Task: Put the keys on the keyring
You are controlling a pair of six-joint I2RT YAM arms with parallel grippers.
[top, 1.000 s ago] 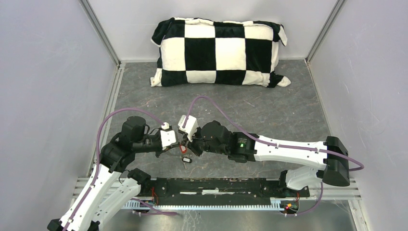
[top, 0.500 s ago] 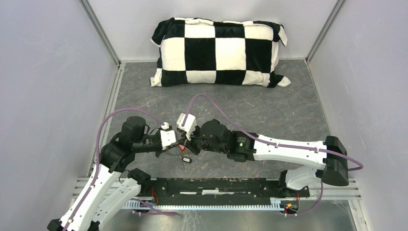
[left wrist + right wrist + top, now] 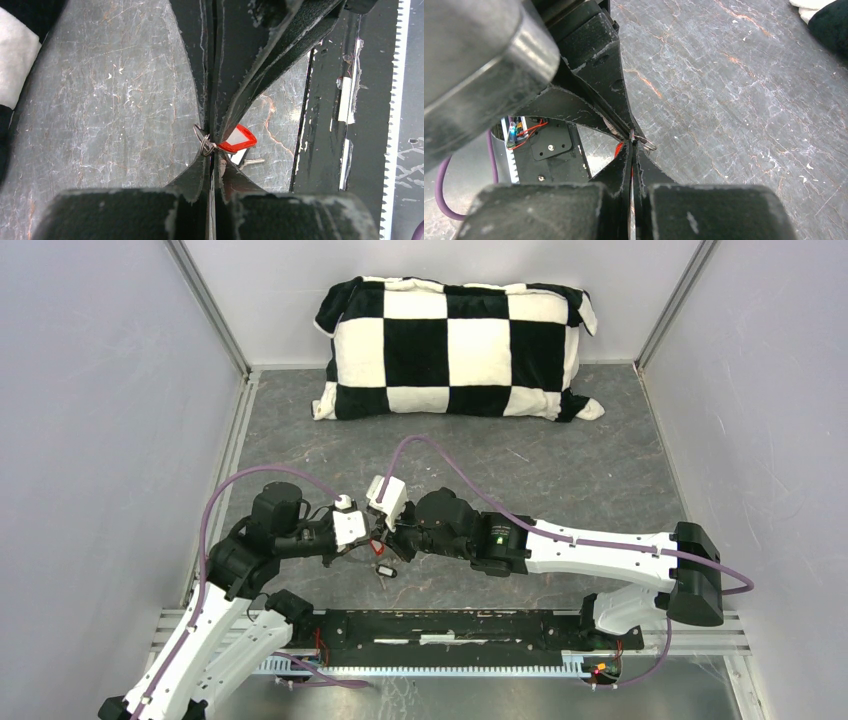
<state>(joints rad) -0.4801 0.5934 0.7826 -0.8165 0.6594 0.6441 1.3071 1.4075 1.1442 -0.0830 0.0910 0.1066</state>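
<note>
Nearest, the black key [image 3: 385, 571] hangs above the grey worktop [image 3: 560, 470], just below the meeting arms. Above it the left gripper [image 3: 213, 159] and right gripper [image 3: 632, 150] meet tip to tip, both jaws closed. The red key [image 3: 239, 140] and the keyring [image 3: 204, 145] sit at that pinch; which jaws hold which cannot be told. A checkered pillow [image 3: 455, 348] lies far behind

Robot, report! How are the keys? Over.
Left gripper, right gripper shut, tips pinched together at red key and wire ring. Black key hanging above table. Nothing blocking.
</note>
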